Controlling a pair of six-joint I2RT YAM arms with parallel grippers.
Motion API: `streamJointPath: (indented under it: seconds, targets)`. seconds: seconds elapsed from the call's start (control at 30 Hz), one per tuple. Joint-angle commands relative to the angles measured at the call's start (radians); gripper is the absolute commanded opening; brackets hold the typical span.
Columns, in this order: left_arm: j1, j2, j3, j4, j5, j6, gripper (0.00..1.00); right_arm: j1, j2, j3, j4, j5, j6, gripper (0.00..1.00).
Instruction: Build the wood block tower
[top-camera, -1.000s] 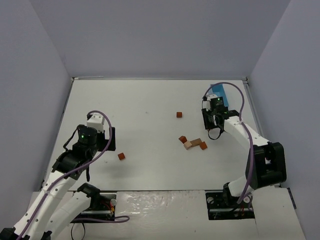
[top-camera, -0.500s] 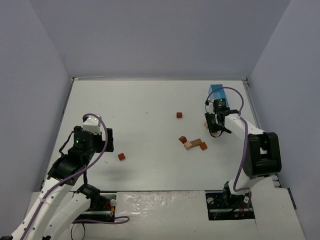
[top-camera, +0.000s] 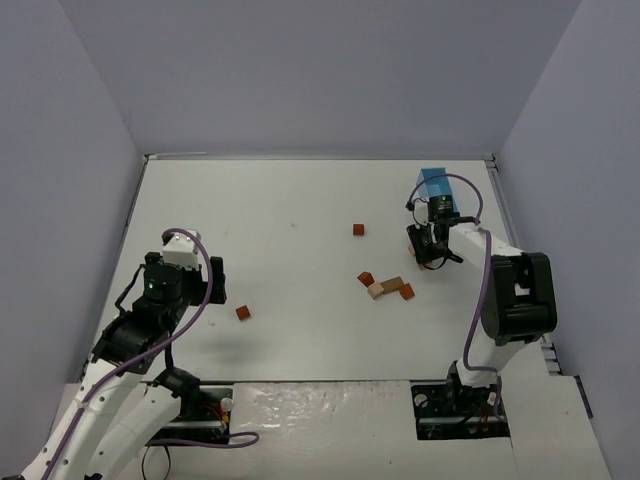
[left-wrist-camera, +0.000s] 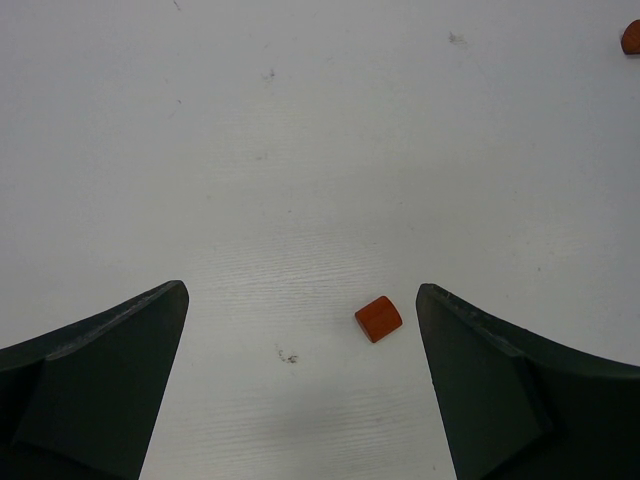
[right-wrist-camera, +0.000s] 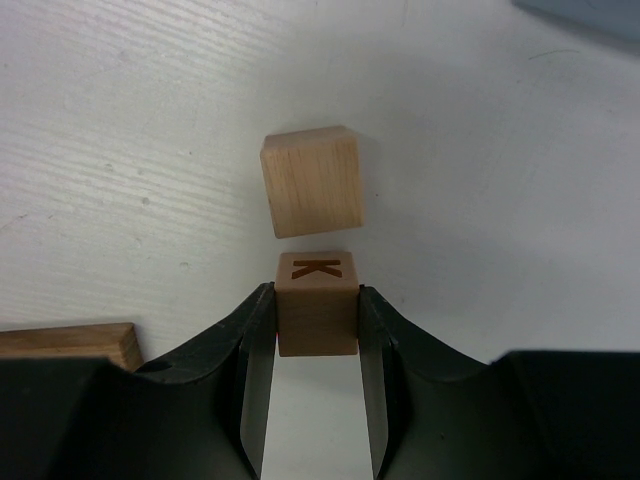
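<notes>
My right gripper (right-wrist-camera: 316, 292) is shut on a tan wooden cube marked K (right-wrist-camera: 317, 305), held just above the table. A plain tan block (right-wrist-camera: 312, 182) lies just beyond it, and a tan plank end (right-wrist-camera: 65, 342) shows at the lower left. From above, the right gripper (top-camera: 425, 247) sits near the blue box (top-camera: 437, 185). My left gripper (left-wrist-camera: 302, 290) is open over a reddish round-topped block (left-wrist-camera: 378, 318), which lies nearer the right finger. In the top view this block (top-camera: 243, 312) sits by the left gripper (top-camera: 216, 281). No stacked tower shows.
A loose cluster of orange-brown and tan blocks (top-camera: 386, 286) lies mid-table, with a single brown cube (top-camera: 358, 229) farther back. Another brown block (left-wrist-camera: 630, 37) shows at the left wrist view's top right corner. Grey walls close the table on three sides.
The right arm's elbow has swung inward to the left and folded up while its gripper stayed by the blue box. The left wrist has drawn back slightly to the left.
</notes>
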Motion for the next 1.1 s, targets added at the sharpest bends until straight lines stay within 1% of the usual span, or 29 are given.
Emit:
streamJointPath:
  seconds: [0.0, 0.4, 0.83, 1.07]
  targets:
    - [0.007, 0.011, 0.010, 0.063, -0.014, 0.021, 0.97, -0.008, 0.033, 0.022, 0.020, -0.019, -0.028, 0.00]
    - [0.007, 0.022, 0.012, 0.063, -0.012, 0.020, 0.97, -0.008, 0.080, 0.079, 0.029, -0.061, -0.042, 0.00]
    - [0.008, 0.032, 0.010, 0.065, -0.013, 0.017, 0.97, -0.007, 0.191, 0.226, 0.031, -0.120, -0.026, 0.00]
    - [0.010, 0.030, 0.010, 0.065, -0.014, 0.018, 0.97, 0.000, 0.234, 0.277, 0.030, -0.130, -0.014, 0.00]
